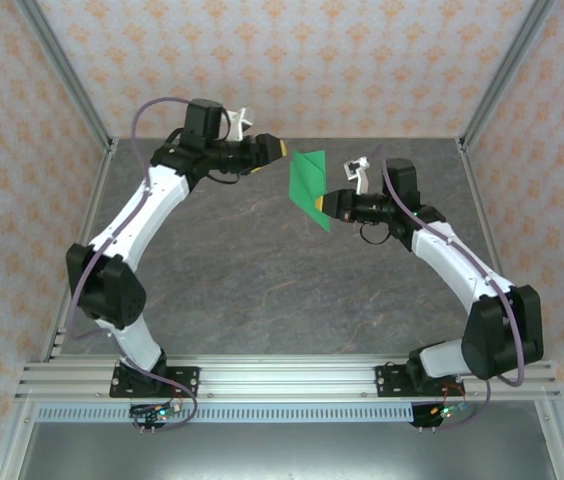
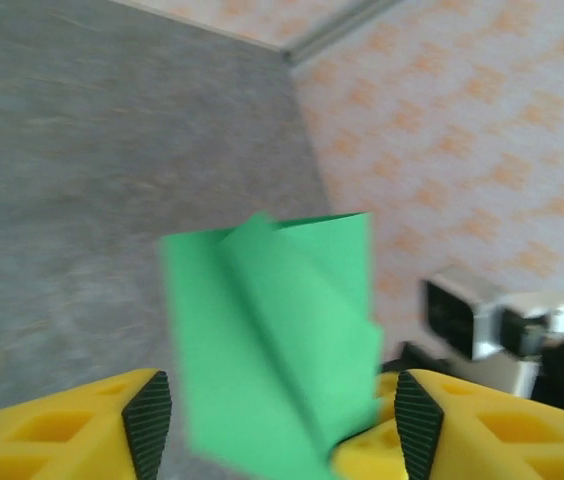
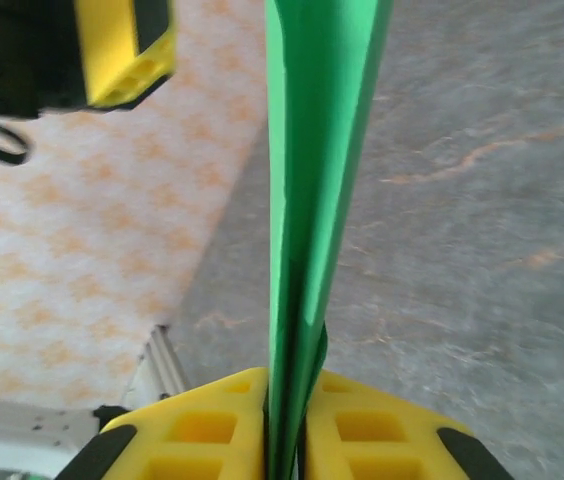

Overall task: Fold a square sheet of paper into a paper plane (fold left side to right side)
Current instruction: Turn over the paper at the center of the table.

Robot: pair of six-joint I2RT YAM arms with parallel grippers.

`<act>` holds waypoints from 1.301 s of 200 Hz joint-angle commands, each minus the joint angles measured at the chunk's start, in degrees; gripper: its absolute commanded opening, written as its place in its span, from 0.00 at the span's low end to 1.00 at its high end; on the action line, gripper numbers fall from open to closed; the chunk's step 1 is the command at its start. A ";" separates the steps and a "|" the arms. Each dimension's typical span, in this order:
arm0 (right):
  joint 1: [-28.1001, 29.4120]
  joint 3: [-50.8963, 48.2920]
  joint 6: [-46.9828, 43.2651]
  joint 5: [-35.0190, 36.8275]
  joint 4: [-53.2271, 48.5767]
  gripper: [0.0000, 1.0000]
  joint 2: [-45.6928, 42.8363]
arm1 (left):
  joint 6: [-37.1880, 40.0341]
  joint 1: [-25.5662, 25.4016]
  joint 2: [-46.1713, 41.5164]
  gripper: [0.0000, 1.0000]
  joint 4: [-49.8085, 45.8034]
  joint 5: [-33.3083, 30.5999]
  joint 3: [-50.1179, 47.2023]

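1. The right gripper (image 1: 325, 205) is still closing on the sheet of paper (image 1: 308, 180), at its lower end just right of centre in the top view. From the right wrist, the 2 yellow fingers (image 3: 192, 430) stand either side of the folded edge with a small gap between them.
2. The paper is bright green and folded, held up above the grey table (image 1: 252, 290) in the upper middle of the overhead frame. In the right wrist view it's a narrow strip running from bottom centre to the top edge.
3. The left gripper (image 1: 274, 148) is spread wide, gripping nothing. In the left wrist view its 2 black pads (image 2: 149, 420) sit low left and low right, with the paper hanging in the middle. It's clear of the left pad, but I can't tell about the right one.
4. Seen from overhead, the left gripper's tip is just beside the paper's upper left corner.
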 commanded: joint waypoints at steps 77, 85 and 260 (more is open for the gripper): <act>26.28 24.08 -12.85 79.30 -48.15 0.10 14.18 | 4.09 0.47 -34.22 0.74 -2.19 -42.32 -26.88; 28.21 25.56 -12.53 82.72 -50.11 0.10 17.25 | 3.68 0.47 -35.63 0.74 -2.63 -43.74 -27.74; 39.69 36.06 -13.98 86.97 -57.70 0.40 48.47 | 2.28 0.45 -38.30 0.78 -4.20 -45.14 -29.64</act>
